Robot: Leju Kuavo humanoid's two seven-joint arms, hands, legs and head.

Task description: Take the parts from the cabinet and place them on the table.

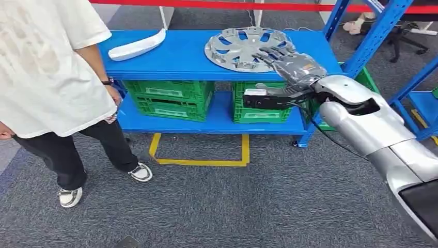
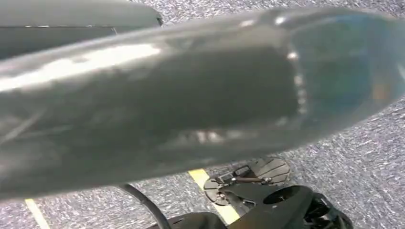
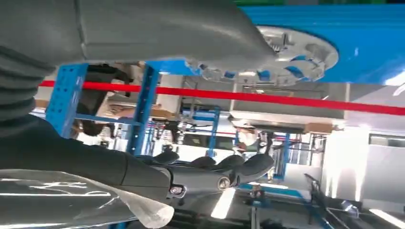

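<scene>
A: Reaching, right hand (image 1: 289, 64) fingers (image 1: 268, 53) spread, holding nothing, over the silver hubcap (image 1: 243, 46) edge.
B: Hubcap where?
A: Flat on blue cabinet (image 1: 181, 57) top; white part (image 1: 137, 46) left of hubcap. Left hand: can't tell.

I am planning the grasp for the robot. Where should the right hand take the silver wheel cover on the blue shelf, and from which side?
Probably at the near rim of the silver wheel cover, approached from the front right, where the right hand already reaches. The cover lies flat on the blue shelf, so its thin edge and spoke openings offer the likeliest hold.
</scene>
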